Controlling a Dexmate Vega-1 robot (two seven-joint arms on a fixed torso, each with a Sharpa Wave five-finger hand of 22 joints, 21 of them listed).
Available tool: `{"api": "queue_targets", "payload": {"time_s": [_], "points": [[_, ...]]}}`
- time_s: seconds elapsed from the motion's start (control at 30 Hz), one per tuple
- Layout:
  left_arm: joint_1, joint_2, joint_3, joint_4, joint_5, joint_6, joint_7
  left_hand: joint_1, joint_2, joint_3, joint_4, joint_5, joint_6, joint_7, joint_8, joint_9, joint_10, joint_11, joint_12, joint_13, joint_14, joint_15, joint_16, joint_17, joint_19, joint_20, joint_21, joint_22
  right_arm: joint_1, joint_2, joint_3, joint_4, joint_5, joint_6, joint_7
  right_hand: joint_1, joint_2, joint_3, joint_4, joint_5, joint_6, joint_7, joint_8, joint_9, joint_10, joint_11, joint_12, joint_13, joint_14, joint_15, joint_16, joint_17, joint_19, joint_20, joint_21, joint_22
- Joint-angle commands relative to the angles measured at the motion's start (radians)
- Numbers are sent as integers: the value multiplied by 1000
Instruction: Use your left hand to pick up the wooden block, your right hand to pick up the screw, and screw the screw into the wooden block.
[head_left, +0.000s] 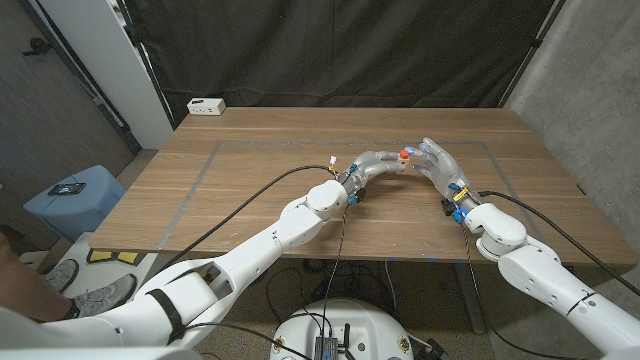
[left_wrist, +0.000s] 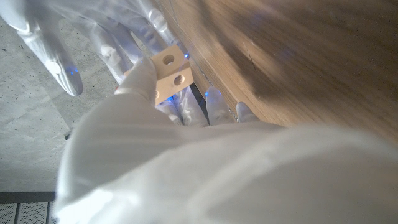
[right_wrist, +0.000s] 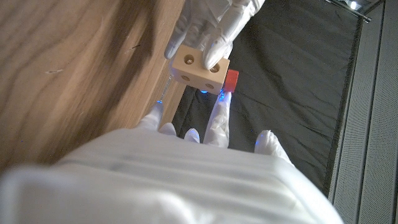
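— What do you get from the head view?

— My left hand (head_left: 378, 163) and right hand (head_left: 436, 160) meet in the air over the middle of the table (head_left: 250, 200), nearer its far edge than its near one. Between them I see the red head of the screw (head_left: 404, 154). I keep both lifted, I judge, so the screw can turn freely.

— And the left wrist view?

— The left hand (left_wrist: 149, 81) pinches the wooden block (left_wrist: 170, 70) between thumb and fingers, holes facing the camera. The right hand's fingers (left_wrist: 56, 56) reach in beside it. Holding the block by its sides leaves the holes clear, which is likely the point.

— The right wrist view?

— The wooden block (right_wrist: 200, 70) sits in the left hand (right_wrist: 211, 28), four holes showing. The screw (right_wrist: 231, 79) is at the block's side, touching it or nearly so, with a fingertip (right_wrist: 219, 106) of my right hand (right_wrist: 205, 124) against it. The right hand is open, not pinching the screw. Whether the thread has entered a hole, I cannot tell.
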Motion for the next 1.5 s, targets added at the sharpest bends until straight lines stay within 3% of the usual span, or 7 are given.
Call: {"api": "queue_targets", "payload": {"time_s": [0.03,0.73,1.23,1.5], "points": [[7,6,-1,-14,-2,5,3,8,3,12,1,3,-8,-2,-2,5,3,-6,10,7,-4,-57,0,1,0,3,6,4,-21,0,8,-16,-9,4,-27,10,8,3,-6,4,16,-1,5,5,9,0,5,2,-50,-11,4,0,8,-1,9,2],[12,9,-4,-16,-9,3,-2,8,4,9,6,2,-11,-16,-2,5,-1,-6,13,8,-5,-55,2,2,-1,4,5,4,-49,1,16,-46,-23,-4,-59,26,13,9,-16,4,122,26,22,6,57,-4,9,1,-23,-27,8,-2,32,-9,10,2],[11,12,-6,-14,-14,1,-11,2,2,5,11,2,-15,-30,-2,5,-2,-6,14,9,-7,-54,4,2,0,6,6,4,-54,3,13,-51,-21,-4,-53,37,19,14,-21,3,249,52,42,8,107,-4,11,1,-3,-40,8,-3,47,-18,8,2],[12,16,-7,-17,-16,0,-14,-3,2,1,14,2,-12,-39,0,5,1,-7,16,10,-5,-55,6,2,0,4,6,3,-62,7,18,-55,-25,2,-64,40,22,15,-22,2,284,45,46,8,124,-8,11,1,4,-46,9,-3,48,-22,7,2]]}}
